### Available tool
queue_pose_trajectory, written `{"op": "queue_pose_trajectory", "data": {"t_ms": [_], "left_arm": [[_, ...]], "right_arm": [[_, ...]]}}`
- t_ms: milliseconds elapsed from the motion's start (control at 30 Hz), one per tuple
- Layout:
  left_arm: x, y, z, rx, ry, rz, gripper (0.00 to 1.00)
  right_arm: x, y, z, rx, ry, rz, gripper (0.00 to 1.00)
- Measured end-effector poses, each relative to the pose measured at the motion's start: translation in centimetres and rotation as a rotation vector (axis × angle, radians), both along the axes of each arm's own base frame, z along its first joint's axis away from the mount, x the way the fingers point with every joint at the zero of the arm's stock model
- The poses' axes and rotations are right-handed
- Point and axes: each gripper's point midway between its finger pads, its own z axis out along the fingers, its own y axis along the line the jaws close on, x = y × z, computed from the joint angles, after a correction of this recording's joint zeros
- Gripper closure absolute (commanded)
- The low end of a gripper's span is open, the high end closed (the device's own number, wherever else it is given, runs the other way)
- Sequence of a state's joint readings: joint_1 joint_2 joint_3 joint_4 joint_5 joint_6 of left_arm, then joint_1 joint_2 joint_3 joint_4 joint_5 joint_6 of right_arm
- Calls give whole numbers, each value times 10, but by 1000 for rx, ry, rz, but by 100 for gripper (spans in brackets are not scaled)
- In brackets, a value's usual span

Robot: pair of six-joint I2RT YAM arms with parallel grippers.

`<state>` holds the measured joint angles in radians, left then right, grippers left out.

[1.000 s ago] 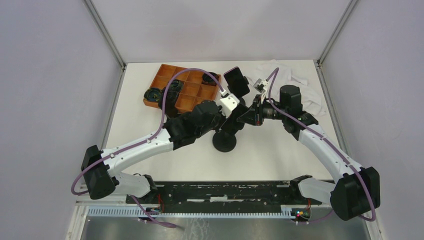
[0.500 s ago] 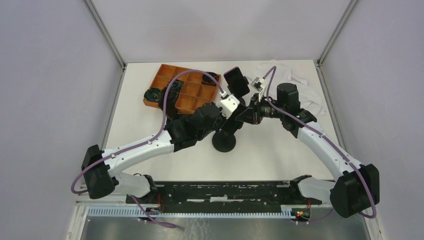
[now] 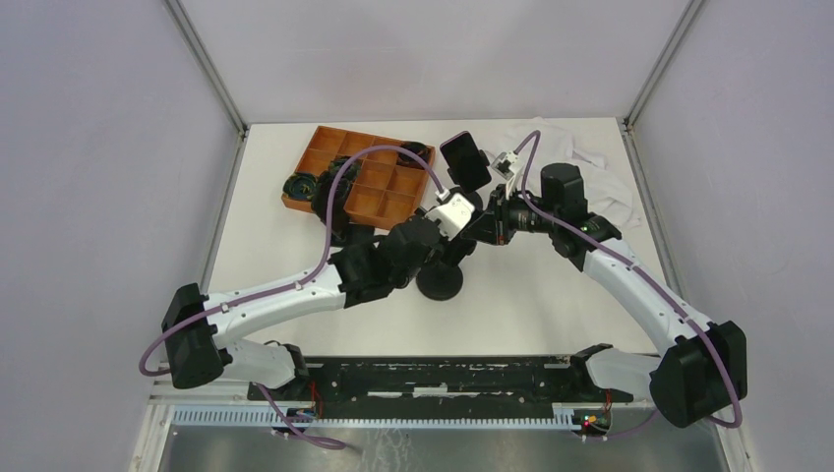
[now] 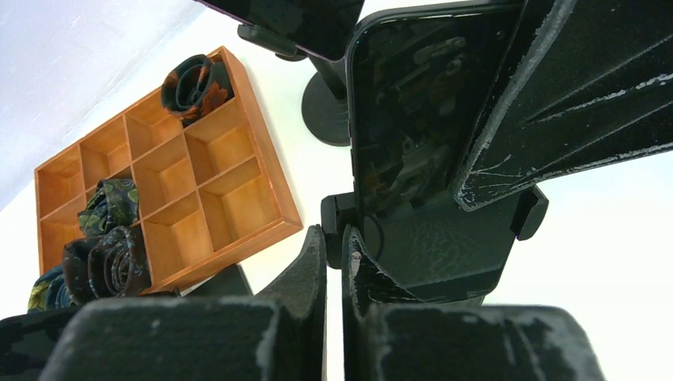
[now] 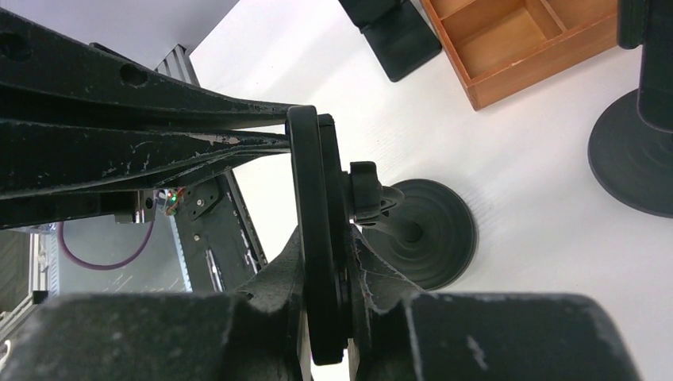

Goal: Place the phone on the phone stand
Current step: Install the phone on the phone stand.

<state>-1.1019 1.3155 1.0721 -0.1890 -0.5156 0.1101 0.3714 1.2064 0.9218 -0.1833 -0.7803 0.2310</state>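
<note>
The black phone (image 4: 413, 103) rests against the cradle (image 4: 452, 254) of the black phone stand, whose round base (image 3: 440, 283) is on the white table. My right gripper (image 5: 325, 238) is shut on the phone (image 5: 305, 238), seen edge-on, and pinches it together with the cradle plate. It shows at mid-table in the top view (image 3: 489, 224). My left gripper (image 4: 333, 242) has its jaws almost together with nothing between them, its tips at the cradle's lower left corner. It is beside the right gripper in the top view (image 3: 468, 229), where both partly hide the phone.
A second phone on its own stand (image 3: 464, 160) stands just behind the grippers; its base (image 5: 635, 151) is close by. An orange compartment tray (image 3: 379, 206) with rolled ties (image 3: 300, 185) lies at the back left. A white cloth (image 3: 600, 167) lies at the back right.
The left arm has turned its wrist a little, staying almost in place by the stand. The right gripper has edged slightly left, still holding the phone.
</note>
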Motion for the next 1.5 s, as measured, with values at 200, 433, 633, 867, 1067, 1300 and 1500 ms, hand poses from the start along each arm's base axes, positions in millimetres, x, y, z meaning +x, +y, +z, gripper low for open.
{"op": "queue_pose_trajectory", "data": {"t_ms": [200,433,633,867,1067,1300,1500], "left_arm": [[-3,3,3,16,-30,39,98],[-7,3,4,34,-55,68,98],[-7,4,4,36,-57,72,98],[-8,5,3,34,-56,72,98],[-10,8,3,15,-61,69,98],[-11,14,2,9,-71,122,98],[-16,17,1,11,-84,156,98]], "right_arm": [[0,2,0,4,45,-12,100],[-3,3,-1,8,81,-21,100],[-2,5,-1,-7,81,-37,100],[-2,5,-2,-20,82,-52,100],[-4,8,-2,-29,87,-54,100],[-5,15,-2,-56,70,-72,100],[-8,17,-2,-60,72,-66,100]]}}
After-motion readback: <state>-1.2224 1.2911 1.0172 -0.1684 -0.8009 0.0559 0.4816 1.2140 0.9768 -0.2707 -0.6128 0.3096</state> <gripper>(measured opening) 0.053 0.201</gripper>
